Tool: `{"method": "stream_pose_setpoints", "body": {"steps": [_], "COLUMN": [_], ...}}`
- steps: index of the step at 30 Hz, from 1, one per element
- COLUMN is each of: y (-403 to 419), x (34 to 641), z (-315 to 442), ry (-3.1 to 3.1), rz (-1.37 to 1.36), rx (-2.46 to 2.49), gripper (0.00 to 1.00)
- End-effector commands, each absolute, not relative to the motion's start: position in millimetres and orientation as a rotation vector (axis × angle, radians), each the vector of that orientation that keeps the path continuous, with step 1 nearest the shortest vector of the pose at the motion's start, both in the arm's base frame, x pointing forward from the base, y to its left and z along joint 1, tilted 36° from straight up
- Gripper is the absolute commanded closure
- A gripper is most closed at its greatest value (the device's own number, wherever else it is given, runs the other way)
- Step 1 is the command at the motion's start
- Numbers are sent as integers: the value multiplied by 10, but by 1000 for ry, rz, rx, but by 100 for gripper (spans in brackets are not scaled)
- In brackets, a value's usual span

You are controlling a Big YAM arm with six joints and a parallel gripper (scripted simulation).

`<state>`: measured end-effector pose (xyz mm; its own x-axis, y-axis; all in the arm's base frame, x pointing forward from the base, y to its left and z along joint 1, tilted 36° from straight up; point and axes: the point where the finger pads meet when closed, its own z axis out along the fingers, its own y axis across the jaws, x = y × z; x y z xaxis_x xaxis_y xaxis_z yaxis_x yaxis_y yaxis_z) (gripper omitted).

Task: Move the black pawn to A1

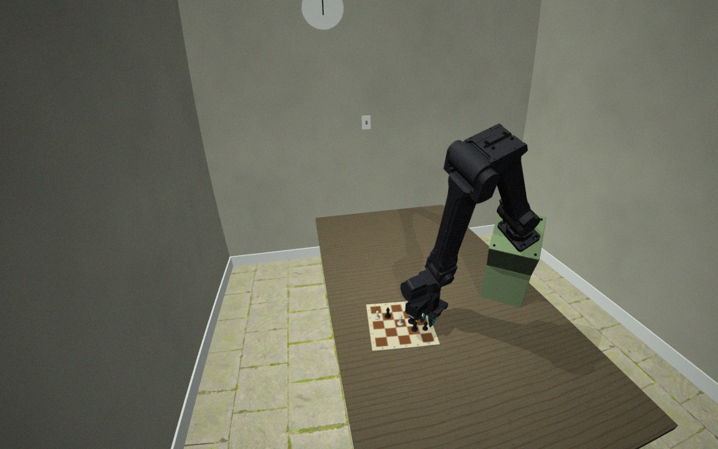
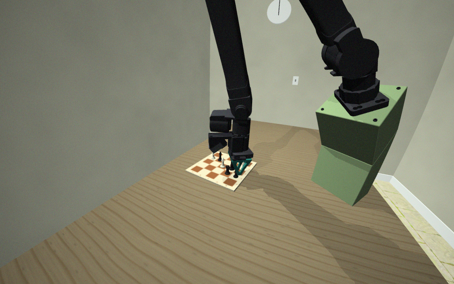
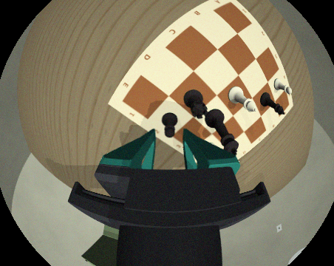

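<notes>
The small chessboard point(image 1: 403, 329) lies on the wooden table. The black pawn point(image 3: 170, 123) stands upright on a square near the board's edge closest to the arm; it also shows in the top view point(image 1: 424, 325) and the exterior view point(image 2: 235, 173). My gripper point(image 3: 169, 133) hangs straight over it with its teal fingers partly apart. The pawn's head sits in line with the gap at the fingertips, and the fingers do not pinch it. I cannot tell whether they touch it.
Two taller black pieces point(image 3: 193, 100) point(image 3: 219, 123) stand close beside the pawn, right of my fingers. Another black piece point(image 3: 267, 102) and two white pieces point(image 3: 238, 96) point(image 3: 281, 85) stand further along the board. The arm's green pedestal point(image 1: 512, 262) stands at the table's right.
</notes>
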<state>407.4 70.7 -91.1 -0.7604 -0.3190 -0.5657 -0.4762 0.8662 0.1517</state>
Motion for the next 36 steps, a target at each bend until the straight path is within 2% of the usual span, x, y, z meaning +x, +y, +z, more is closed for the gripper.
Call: {"method": "stream_pose_setpoints", "body": {"steps": [1, 36], "y": [766, 757], "x": [4136, 4155], "z": [-943, -954], "ry": [2487, 2486], "rz": [396, 392], "rx": [-565, -554], "gripper": [68, 68]}}
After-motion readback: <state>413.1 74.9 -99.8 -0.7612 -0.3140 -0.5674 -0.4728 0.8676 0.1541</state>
